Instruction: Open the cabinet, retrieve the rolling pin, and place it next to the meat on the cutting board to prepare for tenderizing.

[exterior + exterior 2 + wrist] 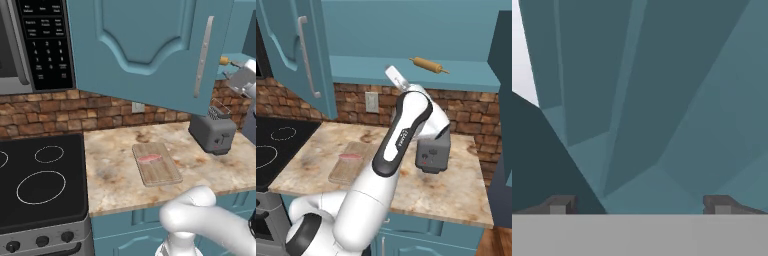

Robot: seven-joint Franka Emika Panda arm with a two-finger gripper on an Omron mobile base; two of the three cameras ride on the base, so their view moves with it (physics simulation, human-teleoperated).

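Observation:
The teal cabinet [366,30] stands open, its left door [145,45] with a long silver handle [202,55] swung out over the counter. On its shelf lies the tan rolling pin [429,65], slightly slanted; one of its ends [223,60] peeks past the door. The arm's white hand [395,77] is raised to shelf level, just left of the pin and apart from it. In the hand view my gripper [640,206] is open, with only teal cabinet panels ahead. On the counter, the small pink meat [150,159] rests on the far half of the cutting board [159,172].
A grey toaster [212,131] stands right of the board, below the shelf. A black stove [40,180] borders the counter on the left, with a microwave [30,40] above it. The right cabinet door [502,100] hangs open at the right edge. A brick wall [466,107] backs the counter.

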